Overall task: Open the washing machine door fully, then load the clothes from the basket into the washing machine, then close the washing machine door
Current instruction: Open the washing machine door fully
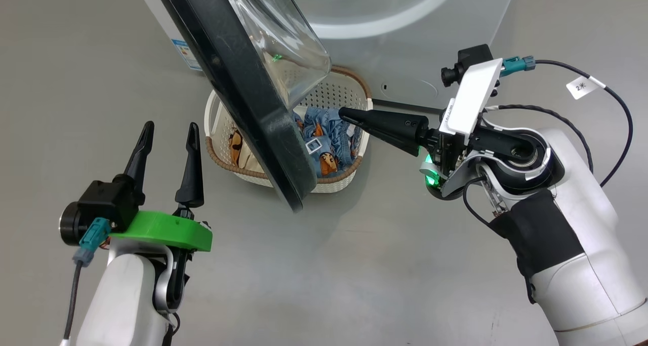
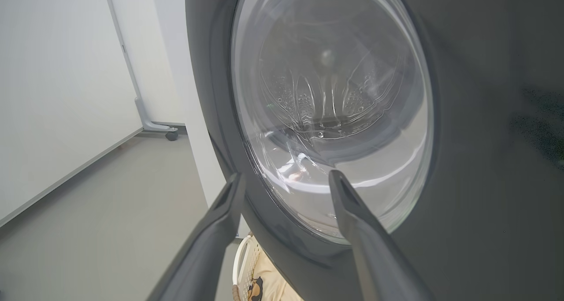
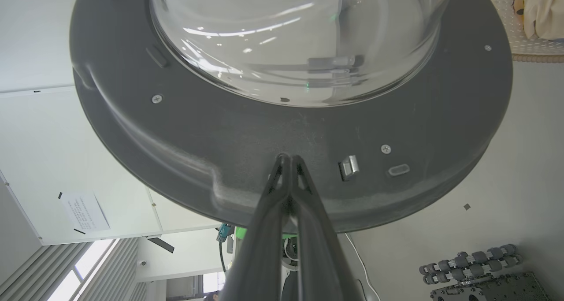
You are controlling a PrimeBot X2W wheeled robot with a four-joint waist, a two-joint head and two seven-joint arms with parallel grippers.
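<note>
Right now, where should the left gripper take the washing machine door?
Probably its free edge, the black rim by the latch. The washing machine door stands edge-on, so the open left gripper could straddle that rim from the front; the glass bowl bulges, offering no hold.

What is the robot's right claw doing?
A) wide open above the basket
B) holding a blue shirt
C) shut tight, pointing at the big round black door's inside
C: the right gripper has its dark fingers pressed together, tips at the black inner rim of the round glass-centred washing machine door.

floor (image 1: pixel 354 265): grey | on it: basket (image 1: pixel 331 184); washing machine (image 1: pixel 405 47)
</note>
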